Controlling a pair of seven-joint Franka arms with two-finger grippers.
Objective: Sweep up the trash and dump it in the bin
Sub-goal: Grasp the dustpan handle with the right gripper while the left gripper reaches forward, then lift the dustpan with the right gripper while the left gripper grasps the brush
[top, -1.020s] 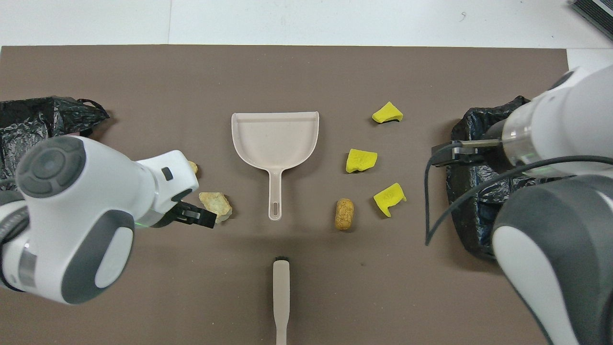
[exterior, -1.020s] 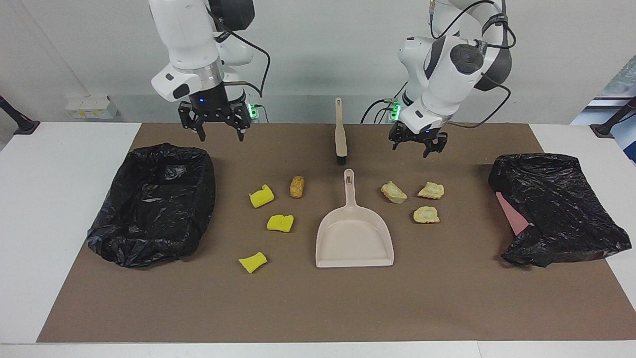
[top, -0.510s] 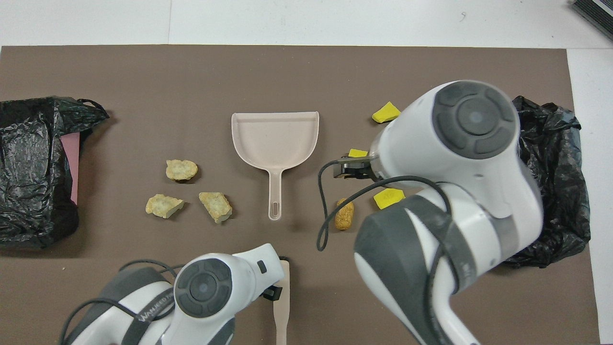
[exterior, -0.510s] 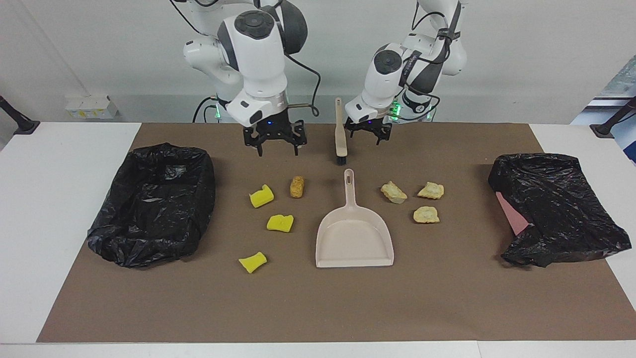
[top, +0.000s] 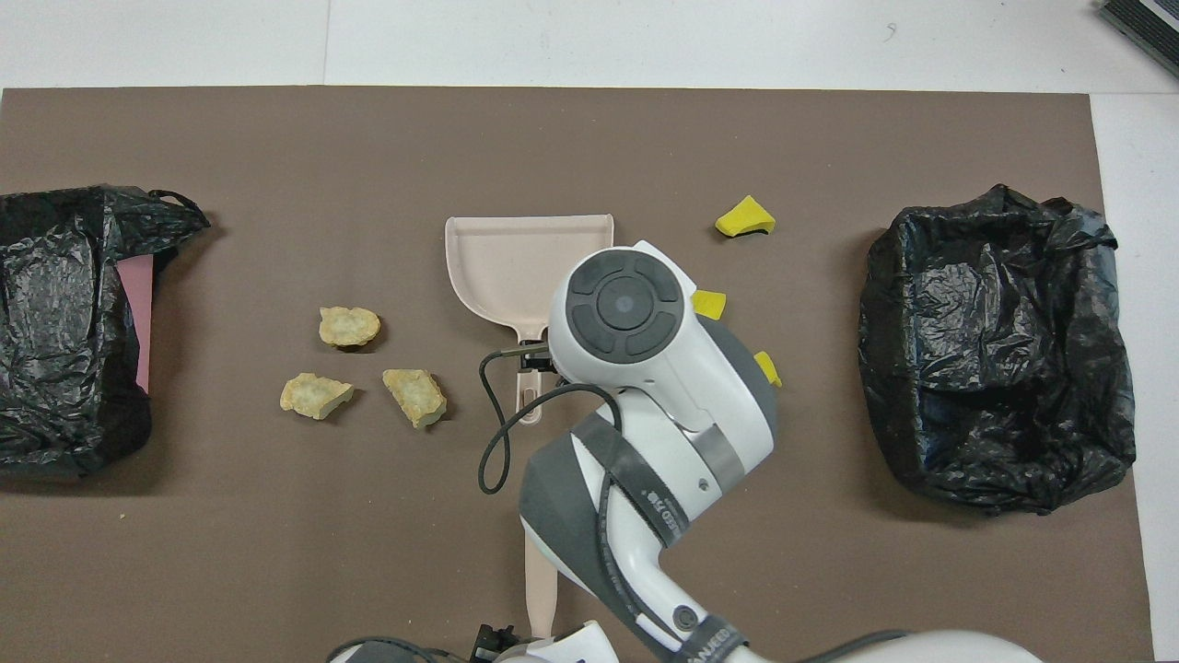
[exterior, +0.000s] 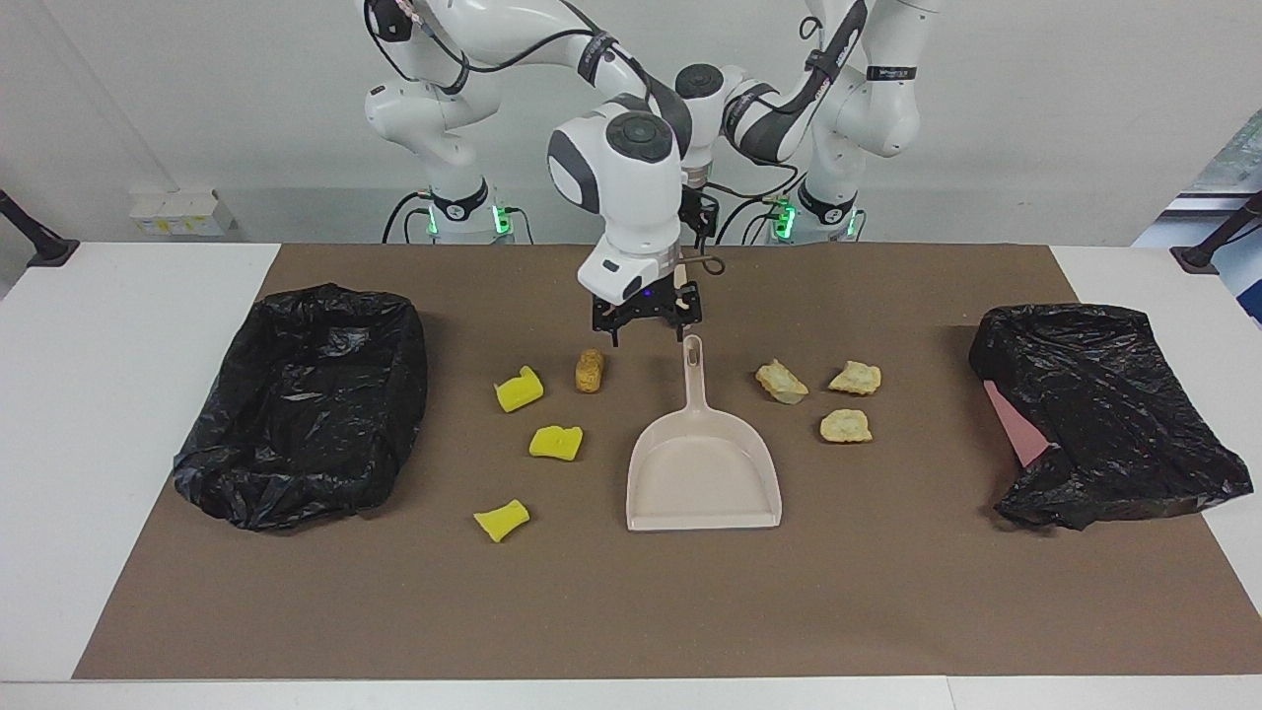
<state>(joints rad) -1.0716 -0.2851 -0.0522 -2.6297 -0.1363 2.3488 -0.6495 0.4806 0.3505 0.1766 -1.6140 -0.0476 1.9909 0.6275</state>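
Nothing is swept yet: the trash (exterior: 552,409) lies scattered mid-frame around the empty dustpan (exterior: 703,473). The right gripper (exterior: 646,330) hovers open-fingered, holding nothing, above the dustpan's handle; the left gripper (exterior: 702,212) is mostly hidden near the brush's handle, its state unclear.

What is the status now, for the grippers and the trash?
Right gripper over dustpan handle, jaws open. Left gripper at brush. Trash unswept, seven bits on mat. No obstruction seen.
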